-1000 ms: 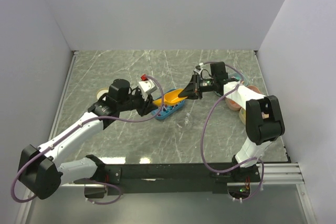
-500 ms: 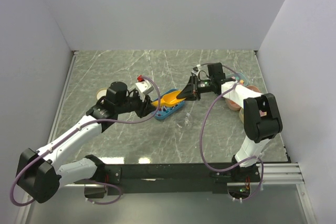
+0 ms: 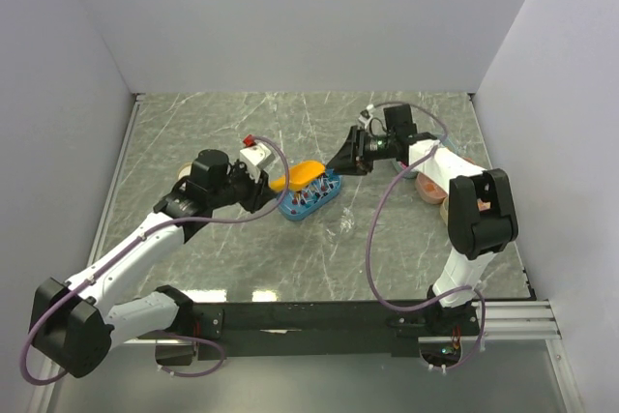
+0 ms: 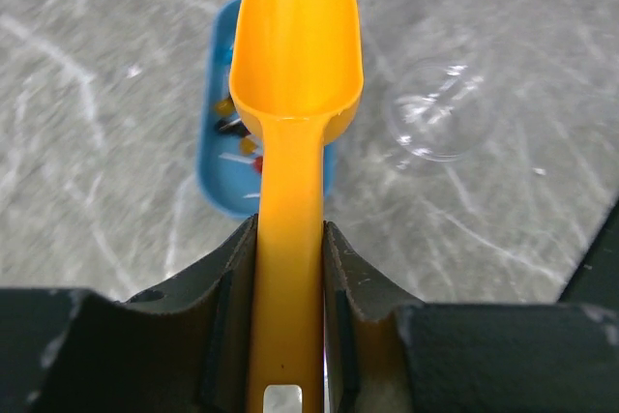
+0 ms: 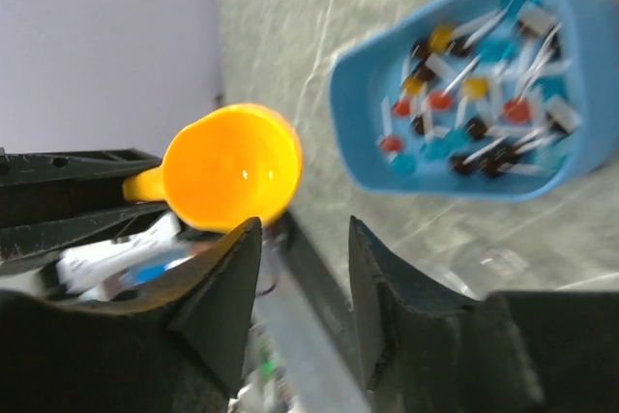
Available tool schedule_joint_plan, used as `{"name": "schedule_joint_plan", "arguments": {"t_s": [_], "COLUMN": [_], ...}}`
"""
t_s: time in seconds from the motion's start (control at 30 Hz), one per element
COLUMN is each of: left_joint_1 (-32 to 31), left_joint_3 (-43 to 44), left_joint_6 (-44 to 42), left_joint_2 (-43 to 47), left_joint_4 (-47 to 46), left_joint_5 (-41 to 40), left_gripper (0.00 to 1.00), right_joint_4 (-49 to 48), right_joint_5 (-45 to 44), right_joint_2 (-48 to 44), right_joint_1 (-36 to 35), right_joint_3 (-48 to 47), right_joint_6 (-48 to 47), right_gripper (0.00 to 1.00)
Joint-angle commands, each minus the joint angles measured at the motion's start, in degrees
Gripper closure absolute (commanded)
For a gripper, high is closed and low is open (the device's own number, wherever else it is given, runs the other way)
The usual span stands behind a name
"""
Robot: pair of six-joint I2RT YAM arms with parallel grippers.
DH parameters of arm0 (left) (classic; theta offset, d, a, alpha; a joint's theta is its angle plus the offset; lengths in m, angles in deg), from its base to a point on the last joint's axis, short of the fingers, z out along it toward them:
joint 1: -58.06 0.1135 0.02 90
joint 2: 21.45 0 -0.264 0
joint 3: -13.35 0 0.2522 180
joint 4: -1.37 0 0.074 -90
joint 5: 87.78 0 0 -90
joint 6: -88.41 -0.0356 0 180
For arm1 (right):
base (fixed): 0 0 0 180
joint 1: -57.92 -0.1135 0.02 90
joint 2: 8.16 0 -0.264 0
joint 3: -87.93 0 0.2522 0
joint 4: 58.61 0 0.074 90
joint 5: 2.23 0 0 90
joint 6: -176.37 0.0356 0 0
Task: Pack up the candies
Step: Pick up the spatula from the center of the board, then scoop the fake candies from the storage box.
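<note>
Left claw point(image 4: 288, 239) clenched on scoop point(image 4: 298, 55) handle, bowl over dish point(image 5: 353, 132) 11 o'clock edge. Right claw point(image 5: 302, 229) jaws apart, empty, at dish's 1 o'clock. Candies point(image 5: 474, 113) inside dish.

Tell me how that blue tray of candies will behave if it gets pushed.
The blue tray looks thin, shallow plastic, so it probably slides easily on the smooth table rather than tipping. The candies lie loose inside, so a sharp shove may jostle them.
</note>
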Motion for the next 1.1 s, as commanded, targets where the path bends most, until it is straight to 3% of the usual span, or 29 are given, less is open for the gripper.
{"name": "schedule_joint_plan", "arguments": {"t_s": [0.0, 0.1, 0.27, 0.37, 0.5, 0.53, 1.07], "left_joint_1": [1.0, 1.0, 0.9, 1.0, 0.9, 0.9, 0.8], "left_joint_3": [3.4, 5.5, 9.2, 12.5, 16.1, 16.5, 15.6], "left_joint_6": [-0.6, -1.3, -3.1, -3.3, -4.7, -5.1, -7.3], "left_joint_2": [0.0, -1.4, -4.0, -5.5, -7.0, -7.0, -5.8], "left_joint_4": [3.4, 7.2, 15.5, 20.0, 25.0, 25.3, 25.6], "left_joint_5": [-6.3, -8.5, -10.6, -12.8, -14.4, -13.9, -12.6], "left_gripper": [0.99, 0.99, 0.99, 0.99, 0.99, 0.99, 0.99], "right_joint_4": [4.3, 7.7, 17.8, 20.2, 20.8, 20.8, 15.6], "right_joint_5": [-7.1, -12.7, -33.1, -44.9, -53.9, -54.3, -57.3], "right_joint_2": [0.0, 0.9, 6.4, 8.9, 12.7, 13.2, 7.8], "right_joint_1": [0.4, -0.1, -5.4, -9.9, -13.3, -13.7, -14.3], "right_joint_3": [-5.4, -8.5, -18.0, -21.7, -23.2, -23.3, -18.8], "right_joint_6": [-6.0, -9.5, -18.6, -23.5, -26.3, -26.5, -29.0], "right_gripper": [0.51, 0.50, 0.50, 0.50, 0.54, 0.58, 0.59]}}
